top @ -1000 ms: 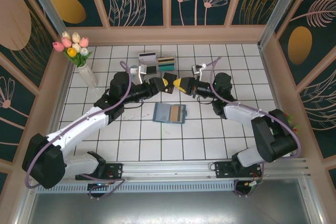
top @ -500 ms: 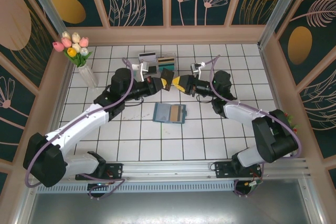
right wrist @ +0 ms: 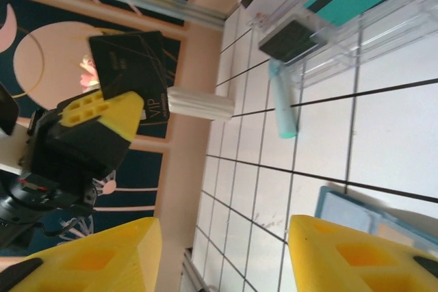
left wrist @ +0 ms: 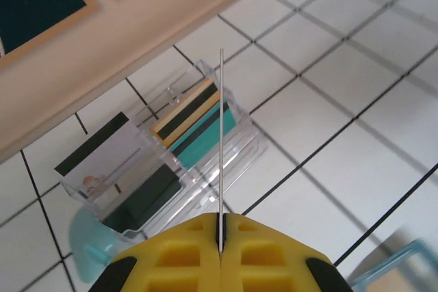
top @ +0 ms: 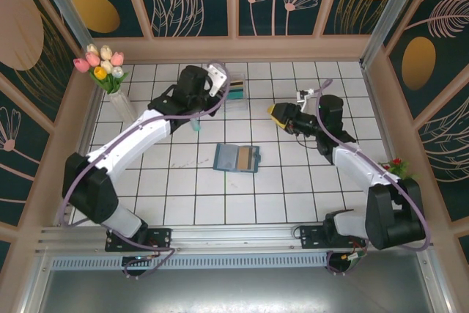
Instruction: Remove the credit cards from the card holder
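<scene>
Your left gripper (left wrist: 220,229) pinches a dark card (left wrist: 221,128) edge-on over the far clear box (left wrist: 250,143); your right gripper (right wrist: 222,254) gapes wide, right of the card holder (top: 237,157).

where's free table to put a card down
Bare: the strip between the card holder and the near rail, and the far right corner behind the right gripper. Crowded: far middle, where the left gripper holds a card over the clear box.

One card holder (top: 237,157), one clear box (left wrist: 250,146), one held credit card (right wrist: 126,61).
</scene>
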Robot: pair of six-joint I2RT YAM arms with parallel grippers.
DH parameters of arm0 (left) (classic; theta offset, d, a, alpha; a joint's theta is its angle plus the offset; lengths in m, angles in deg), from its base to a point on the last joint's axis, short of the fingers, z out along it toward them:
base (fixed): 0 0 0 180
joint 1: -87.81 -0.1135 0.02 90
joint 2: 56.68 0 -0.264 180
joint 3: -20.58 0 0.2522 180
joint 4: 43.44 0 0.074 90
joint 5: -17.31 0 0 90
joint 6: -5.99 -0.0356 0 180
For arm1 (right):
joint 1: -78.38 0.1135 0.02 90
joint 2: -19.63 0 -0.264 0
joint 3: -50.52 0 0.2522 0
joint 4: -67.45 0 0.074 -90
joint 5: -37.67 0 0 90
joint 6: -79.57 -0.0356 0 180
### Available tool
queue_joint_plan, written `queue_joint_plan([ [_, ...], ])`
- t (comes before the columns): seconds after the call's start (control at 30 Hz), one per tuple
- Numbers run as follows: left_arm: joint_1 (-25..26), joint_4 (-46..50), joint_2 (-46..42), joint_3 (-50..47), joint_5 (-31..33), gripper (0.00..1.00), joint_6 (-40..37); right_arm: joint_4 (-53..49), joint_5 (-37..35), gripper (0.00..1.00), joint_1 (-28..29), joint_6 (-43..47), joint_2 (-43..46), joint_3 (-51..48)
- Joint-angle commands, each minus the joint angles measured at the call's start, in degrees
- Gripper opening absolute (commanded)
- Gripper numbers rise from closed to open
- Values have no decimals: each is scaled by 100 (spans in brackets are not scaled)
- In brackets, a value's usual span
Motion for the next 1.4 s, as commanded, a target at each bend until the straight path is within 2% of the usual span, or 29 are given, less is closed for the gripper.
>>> queue_joint_plan([
  [0.0,-166,690,352,532,-288,0,-1791,-520,-40,58,-156,388,208,53],
  [0.2,-516,1083,1125,1065,-877,0,-2753,-739,-262,77,-245,511,154,72],
  [0.27,-614,1301,1396,1249,-957,0,-3000,-790,-295,80,-276,520,68,109],
  [0.4,-843,1532,1866,1558,-959,0,-3463,-896,-292,80,-318,520,-156,213],
  [0.53,-1032,1433,2195,1737,-691,0,-3977,-946,-318,81,-326,479,-341,299],
  [0.7,-1171,1464,2615,2022,-752,0,-4392,-942,-356,81,-339,377,-507,380],
  [1.07,-1387,593,2983,1923,-945,0,-4804,-968,-322,80,-341,272,-559,431],
  [1.37,-1413,509,3045,1897,-866,0,-4665,-991,-312,81,-335,243,-517,409],
])
